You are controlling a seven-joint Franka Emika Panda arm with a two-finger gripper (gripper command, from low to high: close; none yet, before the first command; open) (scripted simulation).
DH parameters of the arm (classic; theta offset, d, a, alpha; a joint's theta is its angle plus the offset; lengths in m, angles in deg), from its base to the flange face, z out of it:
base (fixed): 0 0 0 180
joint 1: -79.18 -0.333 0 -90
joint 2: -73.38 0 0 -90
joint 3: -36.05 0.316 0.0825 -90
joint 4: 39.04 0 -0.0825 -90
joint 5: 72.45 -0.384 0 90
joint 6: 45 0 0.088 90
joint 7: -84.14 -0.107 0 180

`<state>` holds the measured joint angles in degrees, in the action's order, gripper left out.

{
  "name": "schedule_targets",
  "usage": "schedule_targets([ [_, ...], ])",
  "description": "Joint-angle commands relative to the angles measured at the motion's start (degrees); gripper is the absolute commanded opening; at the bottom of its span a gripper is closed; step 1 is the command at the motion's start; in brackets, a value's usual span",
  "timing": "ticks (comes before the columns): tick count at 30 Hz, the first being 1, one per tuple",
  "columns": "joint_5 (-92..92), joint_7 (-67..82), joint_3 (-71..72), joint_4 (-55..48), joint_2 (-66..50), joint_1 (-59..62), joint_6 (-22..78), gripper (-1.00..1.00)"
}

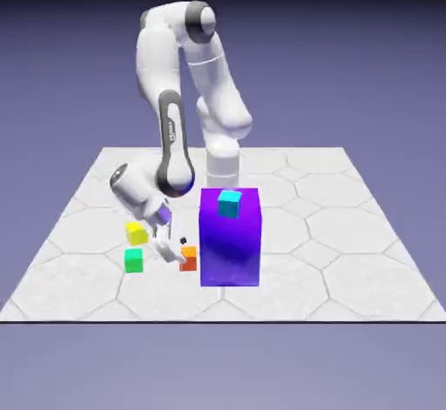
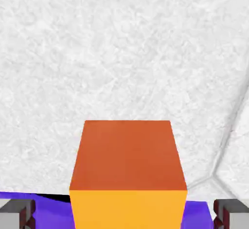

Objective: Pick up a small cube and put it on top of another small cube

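Exterior view: the counter is a pale surface with a pattern of many-sided tiles, and it carries the base of the white arm at its far edge. The arm rises, bends over at the top and comes down on the exterior view's left side, where the hand is tilted.

The tall purple block stands upright near the middle of the counter, to the exterior view's right of the tool. The tool is released: its two finger tips stand wide apart in the hand view, one on each side of the orange cube, with a visible gap on both sides. No grip is closed on the cube.

Four small cubes are present. The orange cube rests on the counter, just beside the purple block, on its exterior view's left side. In the hand view it appears large at the bottom, with one bright orange face and one red-orange face. The cyan cube sits on top of the purple block, near the front edge. The green cube rests on the counter, to the exterior view's left of the orange cube and apart from it. The yellow cube lies behind the green cube, nearer the arm's base.
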<state>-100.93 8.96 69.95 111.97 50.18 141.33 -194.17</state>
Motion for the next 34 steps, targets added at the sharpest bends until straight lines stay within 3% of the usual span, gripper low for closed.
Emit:
schedule_targets([
  [1,0.00,0.00,0.00,0.00,0.00,0.00,0.00,-1.00],
  [9,-2.00,-1.32,3.10,-0.82,12.59,7.00,12.80,-1.00],
  [22,-15.04,-15.95,13.09,-3.86,17.04,33.41,11.38,-1.00],
  [30,-13.10,-15.99,11.21,-3.98,3.20,27.84,-2.76,-1.00],
  [31,-13.10,-15.99,11.21,-3.98,3.20,27.84,-2.76,1.00],
  [34,-13.68,-15.98,11.77,-3.95,7.35,29.51,1.48,1.00],
])
